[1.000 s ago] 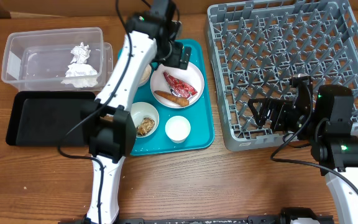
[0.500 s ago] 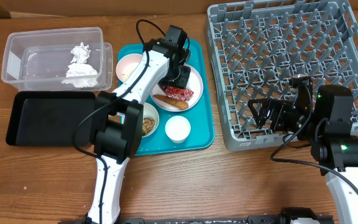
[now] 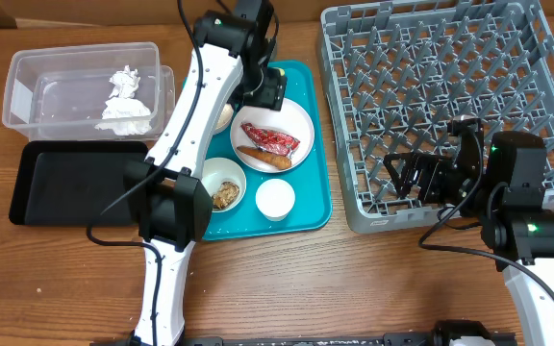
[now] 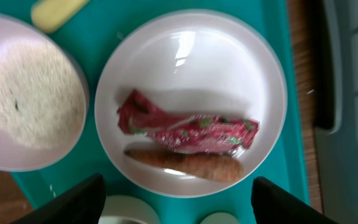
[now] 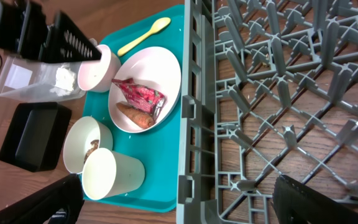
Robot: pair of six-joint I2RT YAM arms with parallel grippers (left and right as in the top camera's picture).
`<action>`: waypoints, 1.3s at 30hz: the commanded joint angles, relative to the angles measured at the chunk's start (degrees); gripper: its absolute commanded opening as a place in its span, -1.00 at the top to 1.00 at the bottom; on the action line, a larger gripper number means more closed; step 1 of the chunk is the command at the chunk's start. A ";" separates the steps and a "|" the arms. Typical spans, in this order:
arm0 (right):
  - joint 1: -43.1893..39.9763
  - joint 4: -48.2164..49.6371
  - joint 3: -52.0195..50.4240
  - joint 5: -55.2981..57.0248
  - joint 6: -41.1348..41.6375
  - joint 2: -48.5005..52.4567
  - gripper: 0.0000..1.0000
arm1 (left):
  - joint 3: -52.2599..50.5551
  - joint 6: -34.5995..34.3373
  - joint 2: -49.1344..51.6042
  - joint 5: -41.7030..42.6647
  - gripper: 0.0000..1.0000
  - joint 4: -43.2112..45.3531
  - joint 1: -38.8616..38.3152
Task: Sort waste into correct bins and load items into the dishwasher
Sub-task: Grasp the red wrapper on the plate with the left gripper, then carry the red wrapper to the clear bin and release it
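Wrapper [image 4: 188, 127] lengthwise across plate [image 4: 191, 56]; carrot parallel alongside.

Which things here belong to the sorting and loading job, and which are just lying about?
Job:
- Waste: wrapper, carrot, tissue, rice
- Dishes: plate, rice bowl, scrap bowl, cup, spoon
- Destinations: tub, black tray, rack

Lying about:
- teal tray
- table
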 commanded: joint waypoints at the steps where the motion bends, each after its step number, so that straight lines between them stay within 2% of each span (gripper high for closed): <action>1: 0.22 0.31 1.79 0.15 -0.26 0.63 -0.99 | -9.70 -7.43 0.48 -1.92 -0.50 2.69 -0.28; 5: 0.22 0.24 1.79 0.13 -0.24 1.33 -0.99 | -20.70 -9.14 0.48 -0.79 -0.27 12.15 -0.28; 10: 0.22 0.26 1.79 0.13 -0.24 1.42 -0.99 | -27.78 -9.14 0.48 -0.85 -0.26 23.43 -0.28; 13: 0.22 0.26 1.79 0.13 -0.24 1.42 -0.99 | -28.39 -9.11 0.48 -0.90 -0.25 25.70 -0.28; 14: 0.22 0.26 1.79 0.13 -0.24 1.42 -0.99 | -28.39 -9.11 0.48 -0.90 -0.16 26.53 -0.28; 15: 0.22 0.26 1.79 0.13 -0.24 1.42 -0.99 | -28.39 -9.11 0.48 -0.94 0.07 27.23 -0.28; 17: 0.22 0.28 1.79 0.13 -0.24 1.42 -0.99 | -28.46 -9.11 0.48 -1.64 0.75 28.74 -0.33; 18: 0.22 0.28 1.79 0.13 -0.24 1.42 -0.99 | -28.46 -9.14 0.48 -1.92 0.92 29.24 -0.33; 21: 0.22 0.26 1.79 0.13 -0.24 1.42 -0.99 | -27.61 -9.11 0.42 -1.92 0.92 30.18 -0.17; 23: 0.22 0.26 1.79 0.13 -0.24 1.42 -0.99 | -24.81 -9.09 0.22 -1.92 0.92 27.54 -0.11; 25: 0.22 0.26 1.79 0.15 -0.24 1.42 -0.99 | -19.39 -9.09 0.20 -1.92 0.92 22.86 -0.11; 26: 0.22 0.28 1.79 0.15 -0.24 1.42 -0.99 | -12.92 -9.11 0.20 -1.95 0.92 17.99 -0.11; 29: 0.22 0.28 1.79 0.15 -0.24 1.42 -0.99 | -6.23 -9.68 0.20 -1.95 0.92 13.42 -0.22; 33: 0.22 0.24 1.79 0.15 -0.24 1.42 -0.99 | -5.22 -9.97 0.02 -2.86 0.92 11.63 0.02; 39: 0.22 0.28 1.79 0.15 -0.24 1.42 -0.99 | 4.87 -9.94 -2.54 -5.38 0.92 3.56 6.54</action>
